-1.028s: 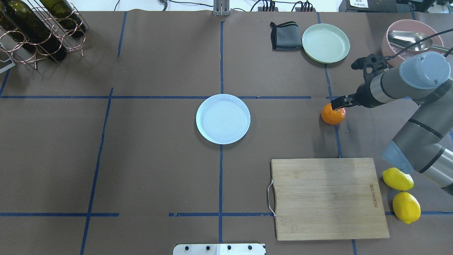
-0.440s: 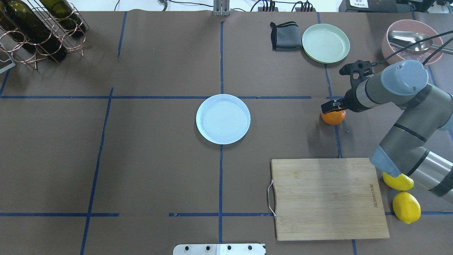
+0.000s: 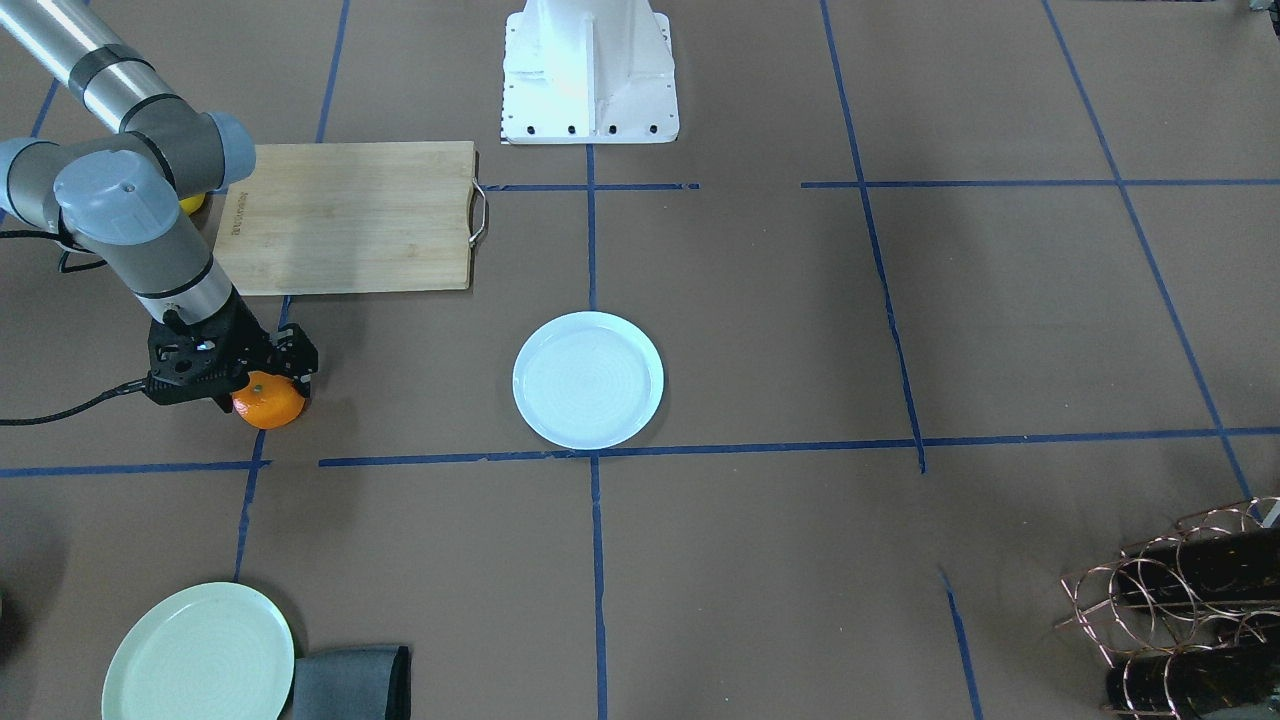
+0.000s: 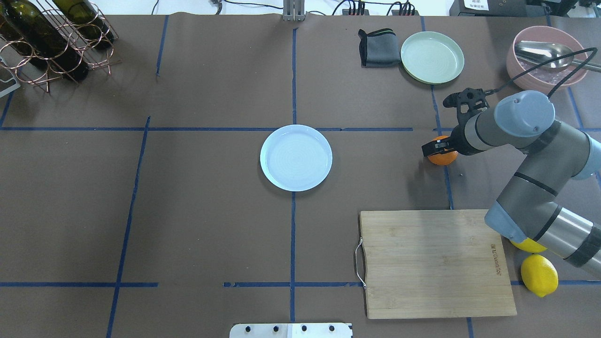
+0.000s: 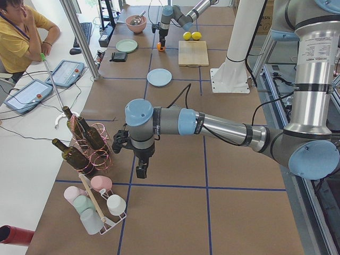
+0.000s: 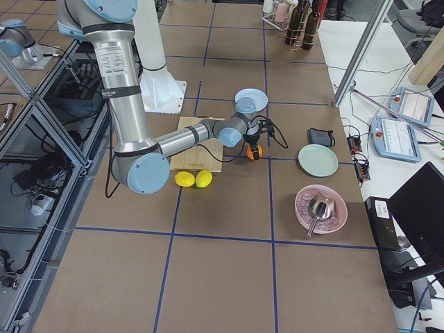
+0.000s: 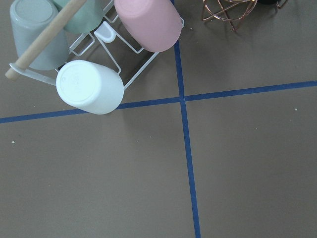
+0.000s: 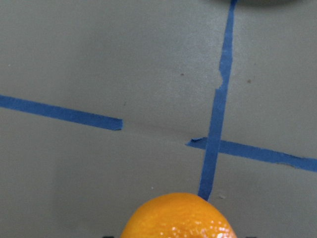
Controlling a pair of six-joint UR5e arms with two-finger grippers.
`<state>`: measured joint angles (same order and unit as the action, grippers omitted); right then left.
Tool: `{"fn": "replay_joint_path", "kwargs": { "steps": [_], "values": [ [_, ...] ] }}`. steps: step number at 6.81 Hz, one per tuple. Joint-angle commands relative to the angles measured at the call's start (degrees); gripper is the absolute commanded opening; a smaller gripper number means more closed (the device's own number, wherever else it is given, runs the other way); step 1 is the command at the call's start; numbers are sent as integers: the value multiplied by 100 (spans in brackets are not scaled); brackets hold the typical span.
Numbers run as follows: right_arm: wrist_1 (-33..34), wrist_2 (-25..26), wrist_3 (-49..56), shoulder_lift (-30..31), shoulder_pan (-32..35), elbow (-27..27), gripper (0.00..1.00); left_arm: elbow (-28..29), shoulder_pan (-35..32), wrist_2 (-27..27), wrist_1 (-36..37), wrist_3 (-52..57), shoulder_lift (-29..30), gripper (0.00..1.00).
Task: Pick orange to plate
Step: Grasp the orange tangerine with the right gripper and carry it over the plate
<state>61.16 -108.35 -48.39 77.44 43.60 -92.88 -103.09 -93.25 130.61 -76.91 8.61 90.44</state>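
Observation:
The orange (image 4: 443,158) rests on the brown table right of centre, on a blue tape line. My right gripper (image 4: 439,149) is lowered over it, open, with its black fingers on either side of the fruit; the front view shows the orange (image 3: 268,404) under the gripper (image 3: 262,385). In the right wrist view the orange (image 8: 178,218) fills the bottom centre. The white, faintly bluish plate (image 4: 296,157) lies empty at mid-table, well to the left of the orange. My left gripper (image 5: 140,171) hangs over bare table beside a cup rack; I cannot tell whether it is open or shut.
A wooden cutting board (image 4: 436,263) lies near the orange, with two lemons (image 4: 539,274) beside it. A mint-green plate (image 4: 432,57), a grey cloth (image 4: 378,48) and a pink bowl (image 4: 544,56) sit at the back right. A wine rack (image 4: 51,37) stands back left.
My right arm has swung leftward and lowered its gripper down around the orange. The orange and the plate have stayed in place.

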Motion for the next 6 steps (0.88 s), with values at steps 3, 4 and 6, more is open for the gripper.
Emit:
{"fn": "replay_joint_path", "kwargs": {
  "steps": [3,4,6],
  "values": [
    [1172,181,-863,-1374,-430,-2,10,-18,0,0,-17,9,-87,100],
    [1649,209,-1074,-1799,-510,-2,10,-44,0,9,-209,61,-184,100],
    [2117,331,-1645,-2467,-834,7,11,-44,0,594,-343,62,-368,100]
  ]
}}
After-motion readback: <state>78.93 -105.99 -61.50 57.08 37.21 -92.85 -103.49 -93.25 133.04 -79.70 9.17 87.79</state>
